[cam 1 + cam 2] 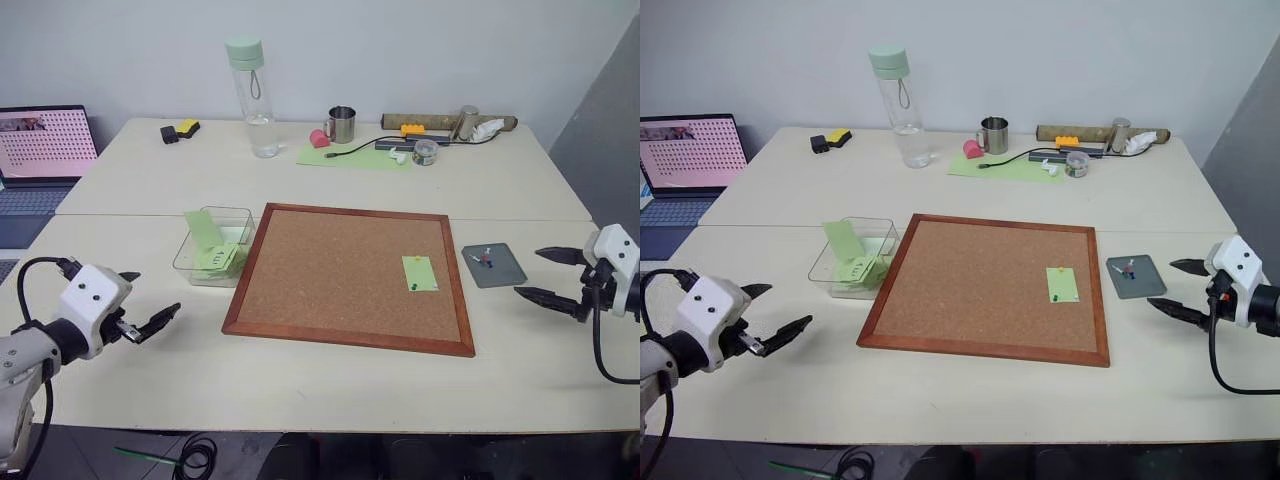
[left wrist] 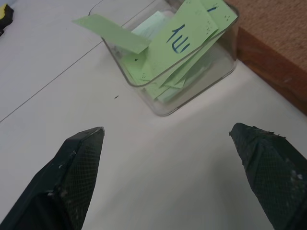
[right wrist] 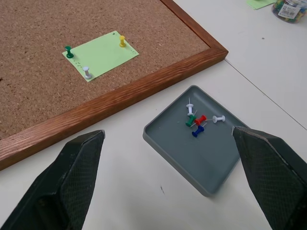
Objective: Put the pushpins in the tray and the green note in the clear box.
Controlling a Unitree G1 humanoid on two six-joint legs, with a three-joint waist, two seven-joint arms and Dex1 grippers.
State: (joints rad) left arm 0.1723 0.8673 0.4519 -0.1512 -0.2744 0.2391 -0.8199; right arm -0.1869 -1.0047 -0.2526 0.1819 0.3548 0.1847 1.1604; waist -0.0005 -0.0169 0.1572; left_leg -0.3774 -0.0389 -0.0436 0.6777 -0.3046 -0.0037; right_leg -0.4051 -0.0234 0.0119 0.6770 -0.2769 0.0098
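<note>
The green note (image 3: 100, 55) lies pinned near the right edge of the cork board (image 1: 340, 275). Three pushpins hold it: a green one (image 3: 69, 51), a yellow one (image 3: 122, 41) and a pale one (image 3: 87, 72). Just right of the board sits the grey tray (image 3: 192, 160) with several pushpins (image 3: 196, 120) in it. The clear box (image 2: 192, 91), left of the board, holds several green notes. My right gripper (image 3: 167, 131) hovers open beside the tray, holding nothing. At the table's left front, my left gripper (image 2: 165, 128) is open and empty, a little short of the clear box.
At the back of the table stand a water bottle (image 1: 254, 96), a metal mug (image 1: 342, 124), a large green mat with a cable (image 1: 355, 155) and a small jar of pins (image 1: 425, 151). A laptop (image 1: 42, 150) is at the far left.
</note>
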